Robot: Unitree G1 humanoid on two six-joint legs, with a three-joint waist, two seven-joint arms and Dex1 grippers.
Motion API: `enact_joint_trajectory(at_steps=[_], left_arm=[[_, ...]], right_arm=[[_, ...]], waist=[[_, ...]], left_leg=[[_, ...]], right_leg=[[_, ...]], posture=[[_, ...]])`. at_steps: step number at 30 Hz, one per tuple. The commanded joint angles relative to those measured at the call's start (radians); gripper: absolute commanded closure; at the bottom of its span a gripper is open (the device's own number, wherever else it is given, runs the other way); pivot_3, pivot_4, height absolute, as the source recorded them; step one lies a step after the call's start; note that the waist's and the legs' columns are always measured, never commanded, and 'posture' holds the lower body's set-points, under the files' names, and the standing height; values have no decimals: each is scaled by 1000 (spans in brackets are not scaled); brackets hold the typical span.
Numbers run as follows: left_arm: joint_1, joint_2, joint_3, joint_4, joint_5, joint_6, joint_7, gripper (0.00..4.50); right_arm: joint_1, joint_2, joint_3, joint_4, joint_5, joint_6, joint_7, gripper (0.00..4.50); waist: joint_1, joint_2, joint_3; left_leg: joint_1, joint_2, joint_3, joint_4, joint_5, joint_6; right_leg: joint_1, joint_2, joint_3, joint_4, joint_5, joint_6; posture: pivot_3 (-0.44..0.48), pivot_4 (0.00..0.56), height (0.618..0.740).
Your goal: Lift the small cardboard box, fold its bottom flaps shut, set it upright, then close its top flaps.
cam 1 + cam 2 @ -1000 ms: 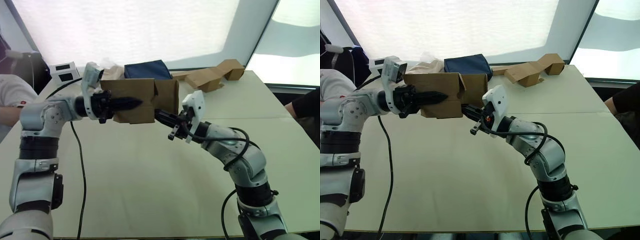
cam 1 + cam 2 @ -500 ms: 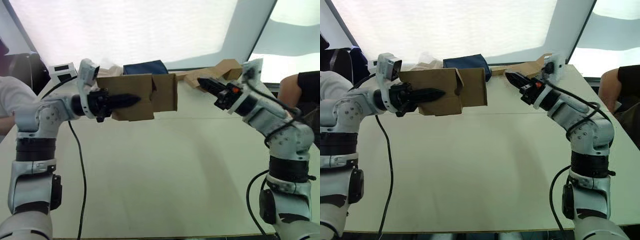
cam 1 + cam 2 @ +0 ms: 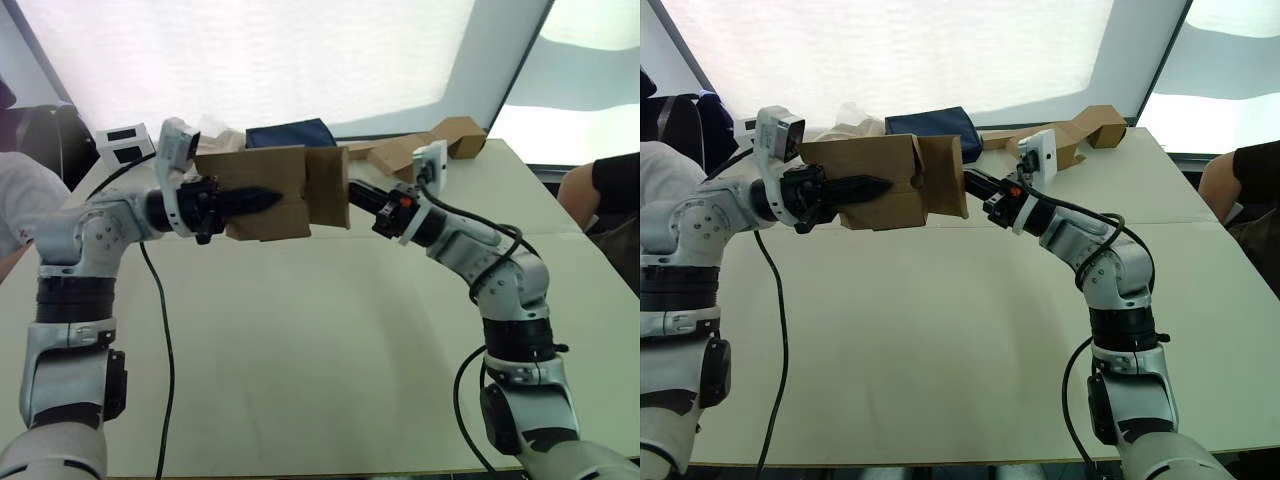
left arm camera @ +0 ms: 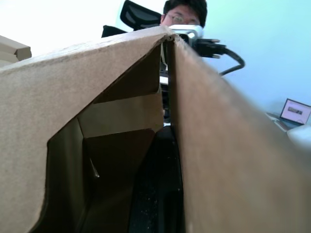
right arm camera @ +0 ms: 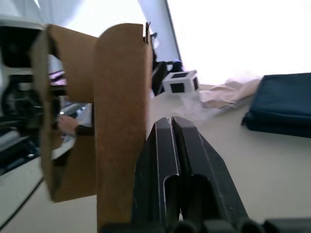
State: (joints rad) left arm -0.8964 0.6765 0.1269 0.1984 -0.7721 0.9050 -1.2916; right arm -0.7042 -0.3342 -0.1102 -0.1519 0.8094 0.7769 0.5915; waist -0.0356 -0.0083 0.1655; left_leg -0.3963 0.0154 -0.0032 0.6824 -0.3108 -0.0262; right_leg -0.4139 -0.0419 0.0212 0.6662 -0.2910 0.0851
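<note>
Pale cream table [image 3: 300, 360] lies bare across its near half, from the front edge up to the two arms, leaving wide room below the lifted work. Above the middle of the table the small cardboard box [image 3: 265, 190] hangs in the air, clear of the surface, held from the robot's left by the left gripper [image 3: 262, 200], whose black fingers are pinched on the box's front wall. One flap [image 3: 328, 187] stands out at the box's right end, its edge vertical. The right gripper [image 3: 970, 181] reaches in from the right with its fingers [image 5: 171, 145] pressed together, their tips at that flap's face. Through the left wrist view the box is hollow, with an inner flap folded across. Beyond, near the far edge, lie a navy blue fabric pouch [image 3: 292, 136], tan zigzag cardboard pieces [image 3: 430, 145] and a small white device [image 3: 122, 143]. A person's arm [image 3: 600, 185] shows at the table's right side.
</note>
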Motion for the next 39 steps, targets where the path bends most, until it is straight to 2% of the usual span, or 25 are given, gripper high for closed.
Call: enact_joint_trajectory(at_steps=[1,10,13,17,23,34,35,37,39], left_arm=[[-34,10,-5,8,6,-21,-25,4500],[-43,2,-14,29,6,-22,-32,4500],[-40,7,-9,22,1,-15,-32,4500],[-42,9,-7,27,1,-16,-31,4500],[-42,11,-4,27,-1,-13,-31,4500],[-45,21,-2,15,-11,7,-34,4500],[-45,22,-3,14,-11,9,-35,4500],[-44,23,-4,12,-12,10,-35,4500],[-44,24,-5,11,-14,11,-35,4500]], right_arm=[[21,40,-42,-98,123,57,-43,4461],[70,171,-68,-92,255,72,-134,4461],[74,191,-94,-78,305,77,-148,3697],[81,190,-96,-72,350,91,-148,2048],[98,198,-96,-64,407,87,-162,2048],[128,223,-70,-52,379,53,-182,2048],[128,226,-69,-51,378,49,-184,2585],[129,230,-65,-49,374,43,-185,3078],[129,232,-61,-47,372,38,-186,3927]], waist=[[-1,0,0],[-7,0,0],[-7,0,0],[-6,0,0],[-7,0,0],[-7,0,0],[-7,0,0],[-7,0,0],[-7,0,0]], left_leg=[[0,0,0,0,0,0],[0,0,0,0,0,0],[0,0,0,0,0,0],[0,0,0,0,0,0],[0,0,0,0,0,0],[0,0,0,0,0,0],[0,0,0,0,0,0],[0,0,0,0,0,0],[0,0,0,0,0,0]], right_leg=[[0,0,0,0,0,0],[0,1,0,0,0,0],[0,1,0,0,0,0],[0,1,0,0,0,0],[0,1,0,0,0,0],[0,1,0,0,0,0],[0,1,0,0,0,0],[0,1,0,0,0,0],[-1,1,0,0,0,0]], posture=[[0,150,740],[0,150,740],[0,150,740],[0,150,740],[0,150,740],[0,150,740],[0,150,740],[0,150,740],[0,150,740]])
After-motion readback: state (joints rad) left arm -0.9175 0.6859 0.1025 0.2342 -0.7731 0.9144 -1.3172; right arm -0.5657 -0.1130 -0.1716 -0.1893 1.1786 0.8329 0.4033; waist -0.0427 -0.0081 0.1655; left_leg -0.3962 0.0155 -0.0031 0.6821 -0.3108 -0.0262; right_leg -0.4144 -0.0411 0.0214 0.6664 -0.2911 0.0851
